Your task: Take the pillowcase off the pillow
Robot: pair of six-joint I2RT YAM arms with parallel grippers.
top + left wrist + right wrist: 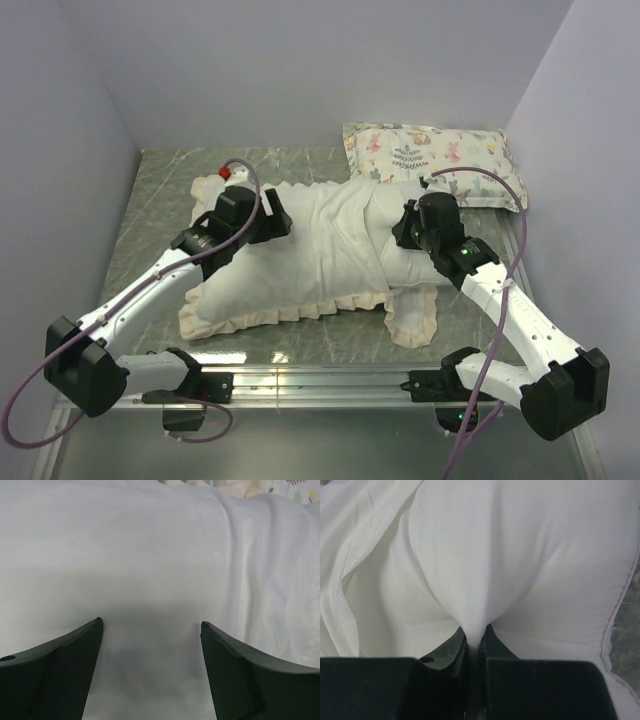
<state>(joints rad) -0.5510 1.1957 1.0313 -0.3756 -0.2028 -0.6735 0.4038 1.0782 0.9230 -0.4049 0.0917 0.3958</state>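
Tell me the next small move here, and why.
Probably lower the left gripper and close it on the pillowcase. Its jaws stand open over smooth fabric, gripping nothing, while the right gripper is shut on a pinch of what looks like the pillow. With the pillowcase held, the right gripper could then pull the pillow out.

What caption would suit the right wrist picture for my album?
Right gripper pinching a fold of the plump white pillow beside loose pillowcase fabric.
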